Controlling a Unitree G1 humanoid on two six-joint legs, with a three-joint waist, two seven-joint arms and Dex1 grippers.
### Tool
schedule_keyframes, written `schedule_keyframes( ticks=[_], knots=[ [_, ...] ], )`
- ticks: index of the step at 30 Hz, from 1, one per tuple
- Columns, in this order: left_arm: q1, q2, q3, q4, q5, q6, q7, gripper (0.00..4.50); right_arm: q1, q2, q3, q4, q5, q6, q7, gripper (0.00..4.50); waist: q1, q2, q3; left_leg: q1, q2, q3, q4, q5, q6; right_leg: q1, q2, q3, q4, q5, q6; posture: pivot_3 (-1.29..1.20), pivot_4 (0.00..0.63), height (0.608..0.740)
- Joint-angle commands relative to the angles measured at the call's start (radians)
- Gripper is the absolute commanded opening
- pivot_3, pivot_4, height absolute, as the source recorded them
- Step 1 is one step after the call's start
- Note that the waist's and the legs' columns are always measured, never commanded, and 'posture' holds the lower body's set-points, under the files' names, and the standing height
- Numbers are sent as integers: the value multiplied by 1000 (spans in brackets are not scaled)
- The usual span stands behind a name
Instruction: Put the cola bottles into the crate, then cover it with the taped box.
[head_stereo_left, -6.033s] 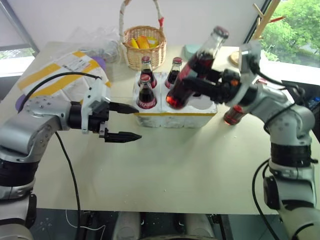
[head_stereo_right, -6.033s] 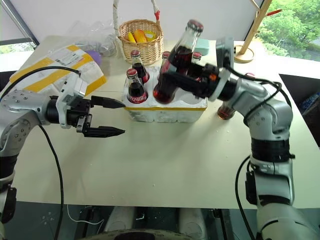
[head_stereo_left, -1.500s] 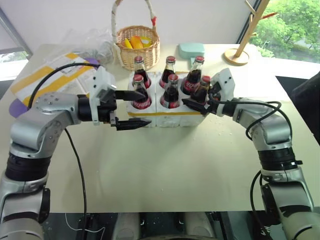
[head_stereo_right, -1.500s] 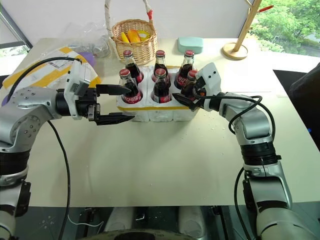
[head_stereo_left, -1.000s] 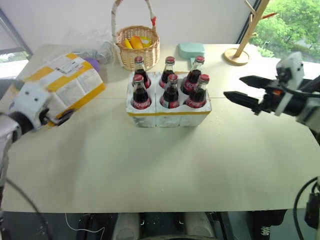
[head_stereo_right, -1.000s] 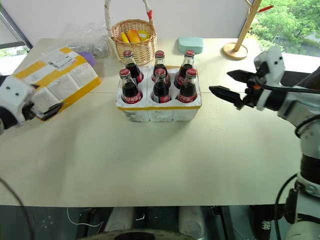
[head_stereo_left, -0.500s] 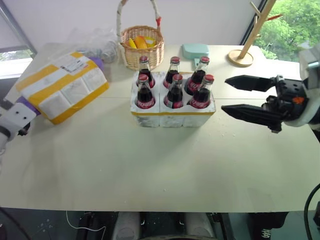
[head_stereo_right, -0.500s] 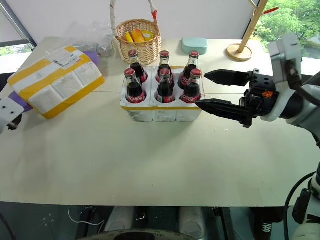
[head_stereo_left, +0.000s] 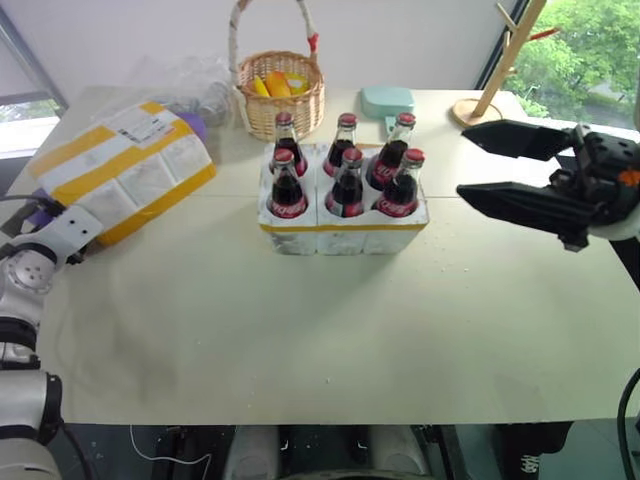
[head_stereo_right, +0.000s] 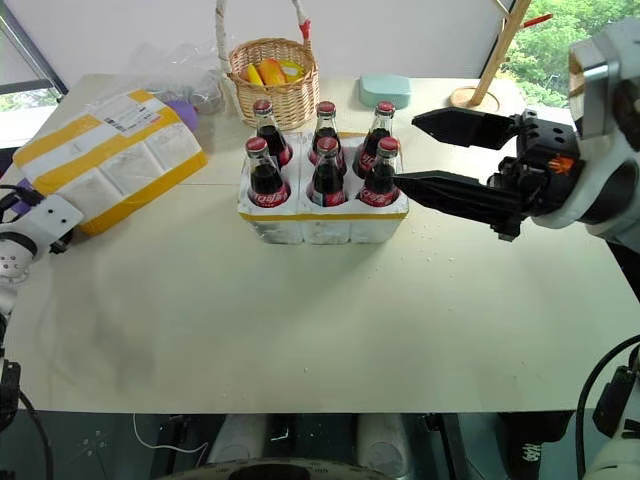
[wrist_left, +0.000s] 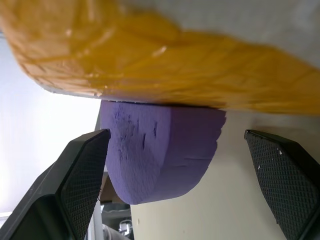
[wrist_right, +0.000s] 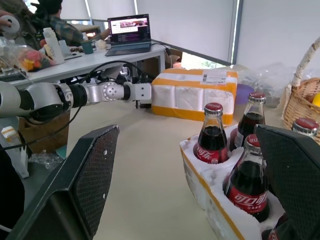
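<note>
Bottles all seated in crate at centre; box at ten o'clock. Left gripper and right gripper both spread, empty. Risk: one-sided grab tipping box off purple block.

We see a pale table bearing the crate with its six cola bottles at centre. The taped box lies at the left edge over a purple pad. Behind stand a wicker basket, a mint-green container, clear plastic bags and a wooden stand.
</note>
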Motion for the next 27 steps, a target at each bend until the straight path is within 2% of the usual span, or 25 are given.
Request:
schedule_keyframes(
  ticks=[1,2,3,7,9,16,19,23,27],
  knots=[
    [-33,12,-10,25,3,-28,19,4103,3,-22,-40,-24,33,-19,-17,4500,0,0,0,0,0,0,0,0,0,0,0,0,0,0,0,0,150,740],
    [-36,11,-10,29,0,-36,16,3982,6,-23,-41,-25,35,-21,-20,4500,0,0,0,0,0,0,0,0,0,0,0,0,0,0,0,0,150,740],
    [-40,12,-16,32,4,-41,17,3631,9,-23,-41,-27,37,-23,-23,4500,0,0,0,0,0,0,0,0,0,0,0,0,0,0,0,0,150,740],
    [-63,17,-33,38,13,-43,27,1610,28,-19,-35,-35,39,-34,-31,4500,5,0,0,0,0,0,0,0,0,0,0,0,0,0,0,0,150,740],
    [-74,23,-37,39,14,-39,37,738,42,-19,-34,-40,36,-39,-28,4500,5,-1,0,0,0,0,1,0,0,0,0,0,0,0,0,0,150,740],
    [-121,65,-23,4,-8,-62,39,738,134,-65,-66,-23,20,-25,29,4500,4,-2,0,0,0,0,1,0,0,0,0,0,0,0,0,0,150,740],
    [-167,90,-2,-69,-32,-117,0,738,183,-89,-74,-34,-46,-65,72,4500,3,-6,1,0,0,0,1,0,0,0,0,0,0,0,0,0,150,740],
    [-250,90,35,-209,-104,-203,-102,738,217,-96,-71,-22,-104,-98,96,4500,17,-10,0,0,0,0,1,0,0,0,0,0,0,0,0,0,150,740],
    [-320,51,48,-356,-184,-235,-235,738,247,-90,-64,-19,-147,-125,111,4500,23,-10,0,0,0,1,1,0,1,1,0,0,0,0,0,0,150,740]
  ],
)
